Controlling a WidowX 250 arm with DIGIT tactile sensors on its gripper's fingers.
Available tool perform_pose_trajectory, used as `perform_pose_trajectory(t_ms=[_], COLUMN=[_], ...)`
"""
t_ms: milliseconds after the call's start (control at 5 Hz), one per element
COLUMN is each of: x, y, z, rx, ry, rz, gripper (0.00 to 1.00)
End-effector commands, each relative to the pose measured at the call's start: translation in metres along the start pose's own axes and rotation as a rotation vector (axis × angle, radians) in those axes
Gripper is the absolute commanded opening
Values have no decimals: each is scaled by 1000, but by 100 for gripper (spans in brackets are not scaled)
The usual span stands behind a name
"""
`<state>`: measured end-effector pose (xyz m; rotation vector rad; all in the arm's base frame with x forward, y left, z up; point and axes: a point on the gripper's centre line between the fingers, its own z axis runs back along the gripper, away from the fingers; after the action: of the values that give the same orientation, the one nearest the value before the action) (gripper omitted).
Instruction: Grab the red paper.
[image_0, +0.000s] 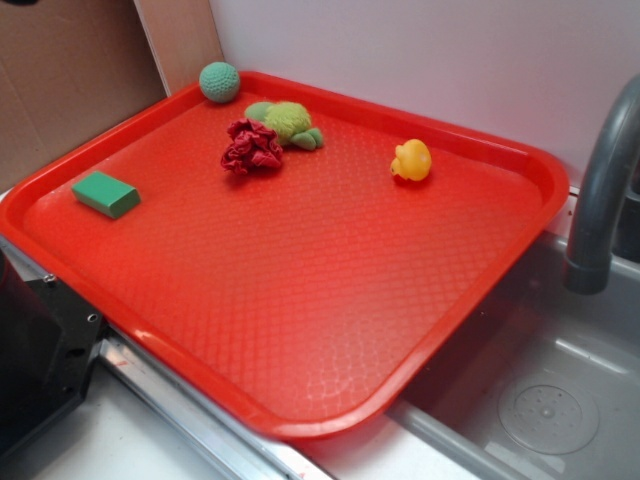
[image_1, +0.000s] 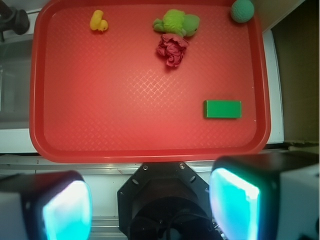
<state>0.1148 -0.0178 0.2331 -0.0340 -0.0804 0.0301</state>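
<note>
The red paper is a dark-red crumpled wad lying on the far part of the big red tray, touching a green plush turtle. In the wrist view the red paper sits just below the turtle near the tray's far edge. My gripper is open and empty, its two cyan-lit fingers wide apart, high above the robot base on the near side of the tray, far from the paper. The gripper does not show in the exterior view.
On the tray also lie a green knitted ball, a yellow duck and a green block. A grey faucet and a sink stand to the right. The black robot base is below the gripper.
</note>
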Motion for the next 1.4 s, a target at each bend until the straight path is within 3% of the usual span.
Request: perform_pose_trajectory(t_ms=[0,200,400,600,800,1200], x=[35,71,100,121,138,150], y=[14,25,31,39,54,52], z=[-46,-88,-120,-143,-159,-194], rx=[80,139,132,165,153,130], ry=[10,8,-21,-40,-43,-18], rz=[-19,-45,-103,-137,-146,-186], gripper=[100,100,100,100,100,100])
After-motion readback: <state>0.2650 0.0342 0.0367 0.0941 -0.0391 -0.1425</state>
